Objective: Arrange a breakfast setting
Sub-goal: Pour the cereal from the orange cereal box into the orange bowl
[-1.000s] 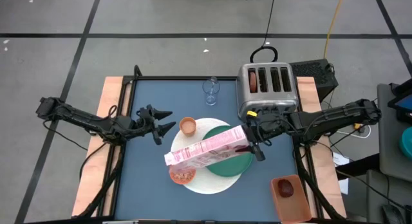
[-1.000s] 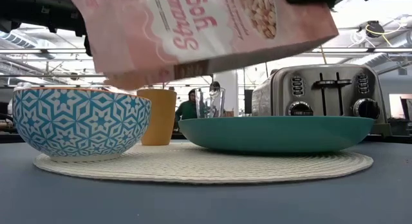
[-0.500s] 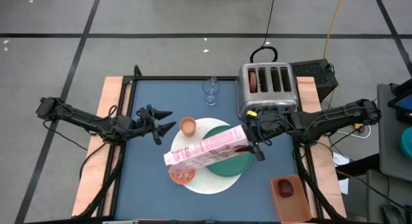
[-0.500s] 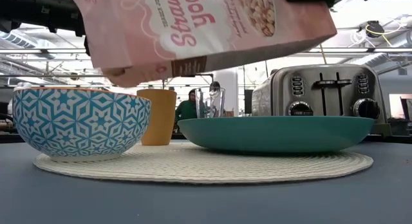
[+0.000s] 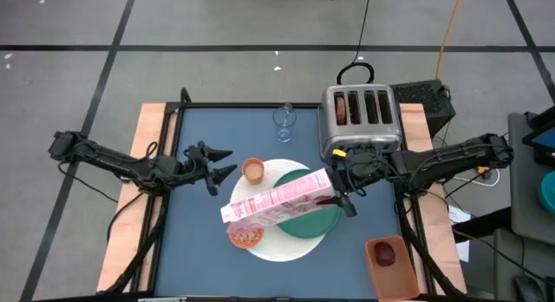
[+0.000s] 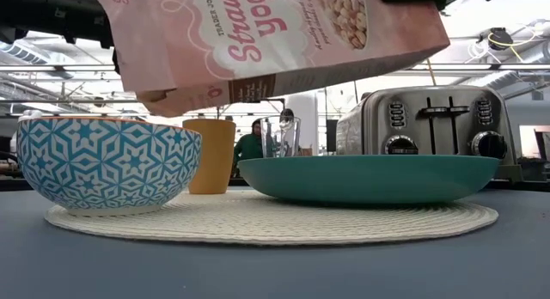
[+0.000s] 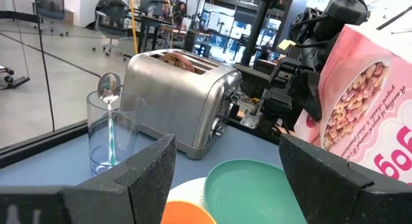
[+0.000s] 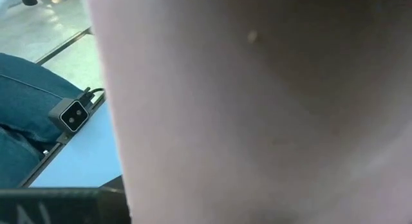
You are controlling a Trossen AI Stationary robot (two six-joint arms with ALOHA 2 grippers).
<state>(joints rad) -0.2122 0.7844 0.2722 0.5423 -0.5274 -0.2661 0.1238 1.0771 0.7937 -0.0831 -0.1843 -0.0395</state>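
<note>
Right wrist view is nearly all blocked by the pink cereal box [image 8: 257,108]; only a strip of blue table [image 8: 84,153] and a person's jeans [image 8: 26,108] show beside it. In the low view the box [image 6: 275,41] is cut off at the top, print sideways; readable bits: "TRADER JOE'S", "Straw…", "yog…", plus a picture of cereal rings.

Right gripper [image 5: 334,191] is clamped on the box's right end, holding it tilted above the green plate [image 5: 314,217], open end down-left over the orange bowl [image 5: 244,236]. Bowl exterior is blue-and-white patterned [image 6: 107,166]; contents can't be made out.

Plate and bowl sit on the white round mat [image 5: 286,246]. Orange cup [image 5: 252,170] at the mat's far-left edge. Clear glass [image 5: 284,121] stands far centre with the metal spoon [image 7: 109,95] upright inside. Toaster [image 5: 361,115] at far right, something brown in its left slot. Dark red item in an orange tray [image 5: 388,263] at the table's near-right corner; too small to identify.

Left gripper [image 5: 217,163] hovers left of the cup, jaws wide apart, holding nothing.
</note>
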